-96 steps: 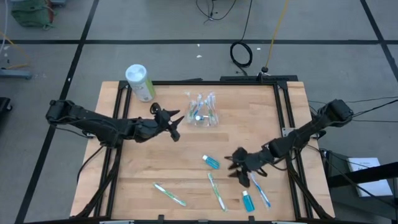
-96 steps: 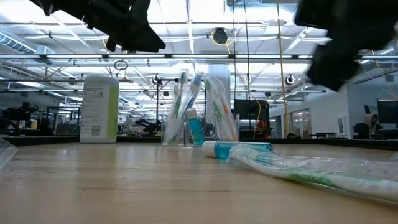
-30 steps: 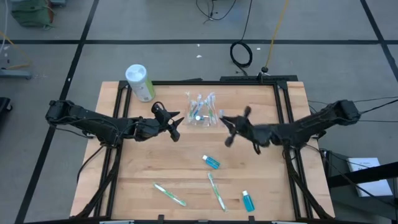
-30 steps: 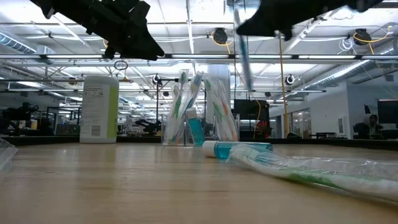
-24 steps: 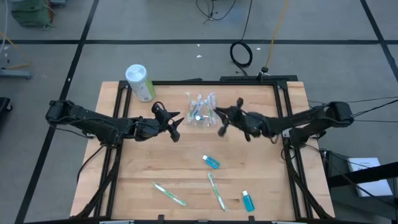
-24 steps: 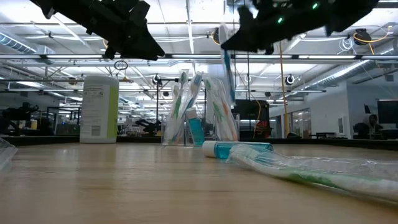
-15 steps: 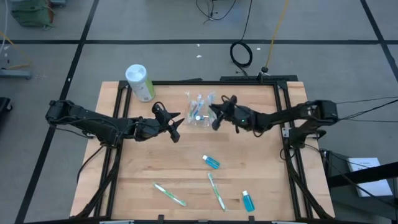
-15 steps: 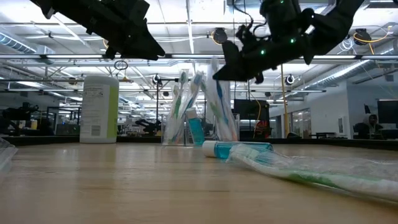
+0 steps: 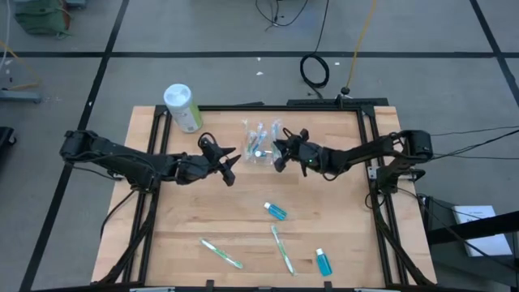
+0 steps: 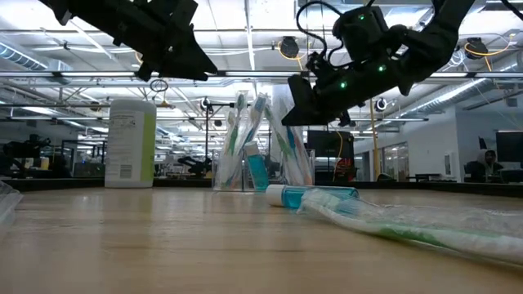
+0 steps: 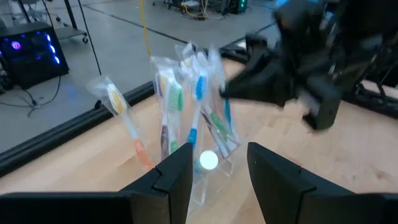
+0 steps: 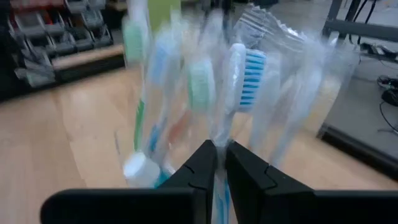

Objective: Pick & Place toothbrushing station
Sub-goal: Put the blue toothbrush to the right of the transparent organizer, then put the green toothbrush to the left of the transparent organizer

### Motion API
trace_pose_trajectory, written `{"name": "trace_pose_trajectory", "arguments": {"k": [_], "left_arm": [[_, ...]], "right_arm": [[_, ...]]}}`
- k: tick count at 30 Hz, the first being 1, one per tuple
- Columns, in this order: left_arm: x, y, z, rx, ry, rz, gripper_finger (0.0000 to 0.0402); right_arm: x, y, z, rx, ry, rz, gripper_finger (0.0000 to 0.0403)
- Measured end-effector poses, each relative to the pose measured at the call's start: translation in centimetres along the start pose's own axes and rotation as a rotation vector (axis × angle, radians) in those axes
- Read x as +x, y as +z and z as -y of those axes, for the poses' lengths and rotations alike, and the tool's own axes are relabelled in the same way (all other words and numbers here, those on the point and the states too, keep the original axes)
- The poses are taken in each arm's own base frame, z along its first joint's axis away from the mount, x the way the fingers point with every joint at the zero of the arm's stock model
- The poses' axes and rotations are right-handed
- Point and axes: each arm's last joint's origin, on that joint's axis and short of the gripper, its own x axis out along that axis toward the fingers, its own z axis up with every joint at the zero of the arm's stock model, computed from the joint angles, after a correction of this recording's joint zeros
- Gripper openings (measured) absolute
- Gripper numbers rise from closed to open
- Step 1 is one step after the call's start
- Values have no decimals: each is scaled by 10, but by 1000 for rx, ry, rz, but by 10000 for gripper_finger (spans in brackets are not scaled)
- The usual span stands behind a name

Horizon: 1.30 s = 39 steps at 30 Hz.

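Beside the station [image 9: 261, 146], on its right, the right pincer [image 9: 281, 152] now sits almost touching the clear holder; 3.2 s ago it was low over the loose brushes near the front of the tabletop [image 9: 203, 211], and one wrapped brush that lay there is gone from that spot. Right wrist view shows the fingers nearly closed on a wrapped brush [image 12: 239, 81], thin wrap pinched between them, brush head up among the others already standing in the station. Judgement: this brush is being delivered into the holder, release not yet done. Station stands at the back middle of the tabletop, right of the green cylinder [image 9: 183, 108]. Left pincer [image 9: 229, 162] hovers left of the station, same place as in every earlier frame, fingers spread with nothing between them. Remaining in front of the station: two wrapped brushes [image 9: 221, 254] [image 9: 282, 250] and two small blue tubes [image 9: 276, 211] [image 9: 323, 262], so the task looks partway through.
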Motion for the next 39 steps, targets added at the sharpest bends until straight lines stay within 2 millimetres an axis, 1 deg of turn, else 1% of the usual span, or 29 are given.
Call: {"name": "trace_pose_trajectory", "arguments": {"k": [2,8,11,13,20,24,26,30,32,37,39], "left_arm": [[1,-3,1,0,0,-13,159],[6,-10,5,7,-25,-49,159],[6,-12,7,9,-57,-70,159],[6,-12,7,6,-74,-72,159],[5,-13,9,-7,-97,-82,159],[3,-14,12,-6,-112,-84,159],[1,-15,14,-1,-128,-88,159],[-2,-17,19,4,-226,-125,159],[-4,-18,23,11,-299,-153,159],[-13,-22,35,84,-528,-208,159],[-18,-24,40,92,-588,-226,159]], "right_arm": [[-1,3,0,8,4,15,38],[-1,-3,1,-29,-7,-48,64],[-4,-6,2,-56,-13,-96,83],[-6,-3,1,-52,-8,-88,98],[-23,3,-7,-104,27,-120,149],[-33,3,-15,-122,63,-141,167],[-38,3,-21,-100,84,-147,171],[-51,-3,-34,-54,134,-195,173],[-58,-8,-41,-59,181,-232,171],[-77,-16,-63,-89,358,-289,165],[-84,-19,-70,-107,417,-305,165]]}}
